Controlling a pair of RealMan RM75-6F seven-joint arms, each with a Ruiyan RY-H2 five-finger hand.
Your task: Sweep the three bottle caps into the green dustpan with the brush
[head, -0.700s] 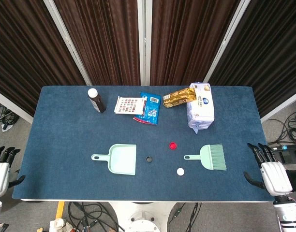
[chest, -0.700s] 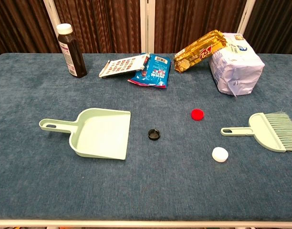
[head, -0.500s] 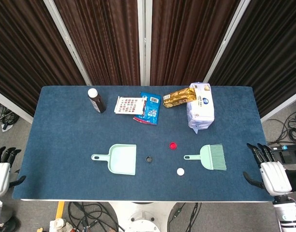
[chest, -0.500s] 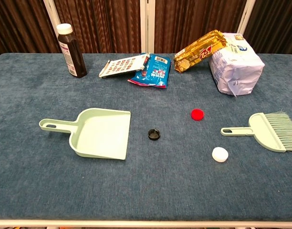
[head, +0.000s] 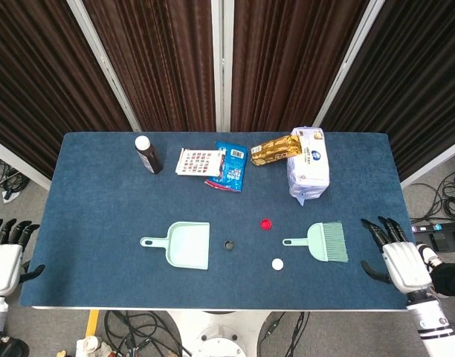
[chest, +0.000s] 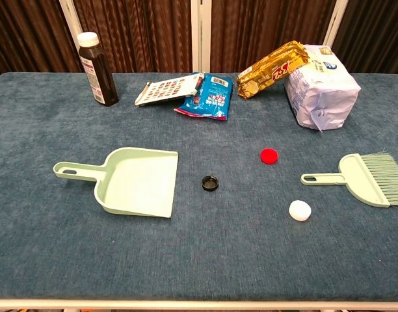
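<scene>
Right of the green dustpan (chest: 137,182), its mouth facing them ready for sweeping, lie black cap (chest: 211,183), red cap (chest: 269,155), white cap (chest: 300,210), then the brush (chest: 368,178). Left hand (head: 4,256) and right hand (head: 401,261) hover released, empty, at the table's ends.

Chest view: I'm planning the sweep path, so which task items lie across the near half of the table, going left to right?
dustpan → black cap → red cap → white cap → brush
</scene>
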